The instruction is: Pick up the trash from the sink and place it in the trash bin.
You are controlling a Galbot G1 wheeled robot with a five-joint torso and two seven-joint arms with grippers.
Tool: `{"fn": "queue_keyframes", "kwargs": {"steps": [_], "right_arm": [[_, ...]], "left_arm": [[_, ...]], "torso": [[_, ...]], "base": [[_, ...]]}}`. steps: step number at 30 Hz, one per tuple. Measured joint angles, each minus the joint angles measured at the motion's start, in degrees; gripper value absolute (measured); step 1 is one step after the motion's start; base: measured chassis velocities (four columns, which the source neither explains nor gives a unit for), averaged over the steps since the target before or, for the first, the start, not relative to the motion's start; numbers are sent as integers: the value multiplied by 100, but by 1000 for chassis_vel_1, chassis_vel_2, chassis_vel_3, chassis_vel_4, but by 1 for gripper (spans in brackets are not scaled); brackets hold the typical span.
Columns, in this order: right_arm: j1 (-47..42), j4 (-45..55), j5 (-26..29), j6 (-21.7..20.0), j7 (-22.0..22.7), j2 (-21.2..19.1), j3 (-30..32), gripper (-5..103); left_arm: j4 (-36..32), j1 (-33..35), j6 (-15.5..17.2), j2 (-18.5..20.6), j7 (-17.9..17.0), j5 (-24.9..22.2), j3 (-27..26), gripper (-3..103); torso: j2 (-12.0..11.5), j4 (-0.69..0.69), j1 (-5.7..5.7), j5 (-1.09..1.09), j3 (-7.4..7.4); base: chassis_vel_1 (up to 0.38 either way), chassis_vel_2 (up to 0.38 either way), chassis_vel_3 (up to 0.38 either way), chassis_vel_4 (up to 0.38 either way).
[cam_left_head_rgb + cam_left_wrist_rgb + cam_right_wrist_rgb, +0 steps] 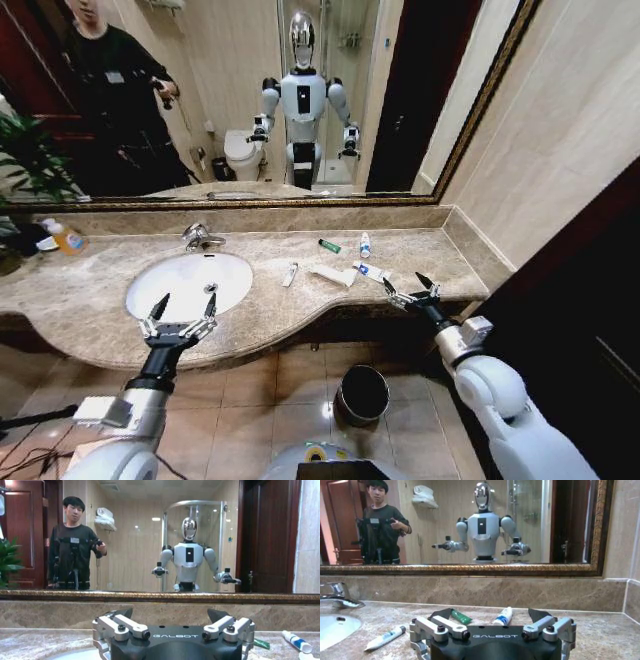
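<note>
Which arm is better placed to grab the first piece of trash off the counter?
Probably the right. The right gripper hangs open beside the white tubes on the counter, while the left gripper sits open over the sink, away from them.

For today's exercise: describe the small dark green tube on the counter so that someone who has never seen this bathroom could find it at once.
Start at the white oval sink set in the marble counter, then look along the counter toward the robot's right, where small toiletry items lie scattered. The dark green tube lies nearest the mirror, beside a small white bottle. It is the one dark item; its neighbours are white.
</note>
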Motion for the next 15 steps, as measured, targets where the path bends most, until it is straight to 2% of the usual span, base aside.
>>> {"fn": "queue_keyframes", "kwargs": {"steps": [5, 15], "right_arm": [[-56, 211, 12, -174, 168, 52, -49, 100], [-72, 182, -54, -176, 183, 189, -93, 100]], "left_arm": [[0, 0, 0, 0, 0, 0, 0, 100], [0, 0, 0, 0, 0, 0, 0, 100]], "torso": [[0, 0, 0, -1, 0], [0, 0, 0, 0, 0]], "base": [[0, 0, 0, 0], [0, 0, 0, 0]]}}
